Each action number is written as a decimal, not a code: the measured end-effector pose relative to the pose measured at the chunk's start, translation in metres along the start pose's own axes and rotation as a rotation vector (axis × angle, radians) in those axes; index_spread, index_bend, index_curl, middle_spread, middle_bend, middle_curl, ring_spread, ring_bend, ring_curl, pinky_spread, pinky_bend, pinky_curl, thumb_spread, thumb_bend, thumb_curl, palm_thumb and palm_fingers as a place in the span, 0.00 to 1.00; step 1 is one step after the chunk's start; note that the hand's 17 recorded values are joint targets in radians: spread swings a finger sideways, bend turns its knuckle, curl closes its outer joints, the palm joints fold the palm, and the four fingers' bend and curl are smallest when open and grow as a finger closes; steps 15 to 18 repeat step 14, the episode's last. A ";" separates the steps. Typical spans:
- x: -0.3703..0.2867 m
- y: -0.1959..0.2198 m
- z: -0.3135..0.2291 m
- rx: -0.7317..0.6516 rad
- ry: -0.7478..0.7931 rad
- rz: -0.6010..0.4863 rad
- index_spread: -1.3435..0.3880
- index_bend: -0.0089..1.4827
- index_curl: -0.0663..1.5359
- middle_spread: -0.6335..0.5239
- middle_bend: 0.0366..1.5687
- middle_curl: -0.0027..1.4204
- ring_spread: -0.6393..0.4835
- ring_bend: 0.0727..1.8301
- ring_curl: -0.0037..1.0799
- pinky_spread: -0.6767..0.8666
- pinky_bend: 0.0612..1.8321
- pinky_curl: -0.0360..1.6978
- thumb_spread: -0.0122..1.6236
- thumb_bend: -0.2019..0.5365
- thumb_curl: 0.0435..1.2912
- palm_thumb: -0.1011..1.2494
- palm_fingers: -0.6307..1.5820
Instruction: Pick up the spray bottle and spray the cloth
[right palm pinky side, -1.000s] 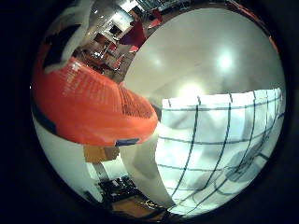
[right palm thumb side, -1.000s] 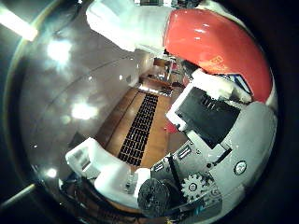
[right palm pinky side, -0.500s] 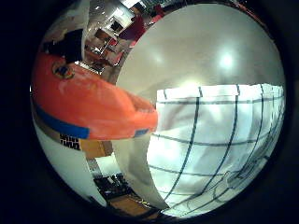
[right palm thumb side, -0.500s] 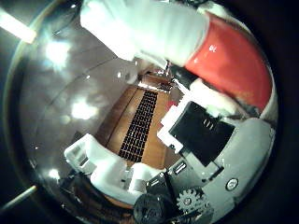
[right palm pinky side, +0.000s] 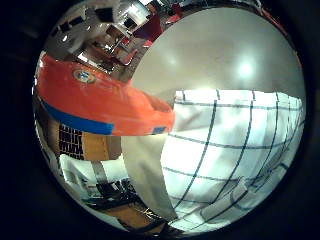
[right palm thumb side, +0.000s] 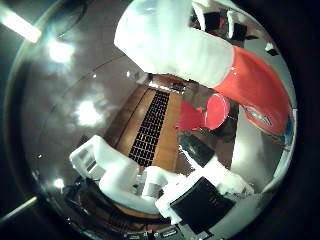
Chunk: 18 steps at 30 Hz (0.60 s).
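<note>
While the robot hand (right palm thumb side: 165, 190) grips the orange spray bottle (right palm pinky side: 100, 102), its round emblem stays unreadable above the checked cloth (right palm pinky side: 235, 160)

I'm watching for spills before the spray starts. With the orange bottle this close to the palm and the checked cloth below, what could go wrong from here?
1. The spray bottle lies slanted across the palm, so it may twist or slip in the hand when the trigger is pulled.
2. The cloth covers only part of the table, and its edge sits right under the bottle, so spray could land on bare table instead.
</note>
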<state>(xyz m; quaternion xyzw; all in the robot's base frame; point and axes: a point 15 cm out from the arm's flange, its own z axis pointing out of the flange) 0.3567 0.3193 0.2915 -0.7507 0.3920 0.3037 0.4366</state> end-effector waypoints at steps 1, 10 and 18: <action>-0.001 -0.002 -0.004 0.009 0.003 -0.004 0.60 0.17 0.33 0.50 0.35 0.30 0.49 0.41 0.40 0.62 0.28 0.42 0.66 0.24 0.31 0.60 0.36; -0.003 0.002 -0.038 0.056 0.028 -0.014 0.62 0.14 0.32 0.54 0.29 0.29 0.57 0.31 0.34 0.71 0.20 0.33 0.67 0.24 0.29 0.59 0.38; -0.006 0.020 -0.041 0.057 0.026 -0.004 0.62 0.13 0.30 0.54 0.26 0.28 0.58 0.28 0.33 0.71 0.19 0.31 0.67 0.24 0.29 0.59 0.39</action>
